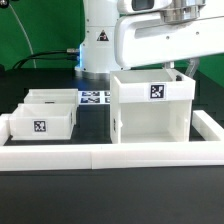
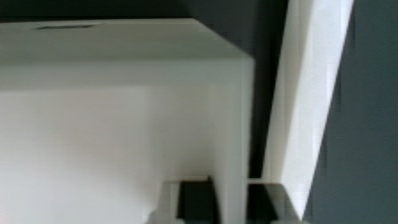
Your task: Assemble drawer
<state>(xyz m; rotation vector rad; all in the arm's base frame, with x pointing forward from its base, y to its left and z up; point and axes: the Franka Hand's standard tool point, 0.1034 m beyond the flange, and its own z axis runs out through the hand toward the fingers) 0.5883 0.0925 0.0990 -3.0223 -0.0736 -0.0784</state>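
Overhead, the white arm (image 1: 150, 35) reaches down over the black table (image 1: 110, 195). A low white rail (image 1: 110, 157) runs across the table and up the exterior view's right. The tall case (image 1: 150, 115) stands just behind the rail, near its right-hand run. Two shallow trays sit to the exterior view's left, the front tray (image 1: 42, 125) touching the rear tray (image 1: 50, 99). The marker board (image 1: 95, 98) lies flat behind them. The gripper (image 2: 231, 203) is nearly closed, its dark fingers (image 2: 192, 200) pressed against either face of the case's thin wall.
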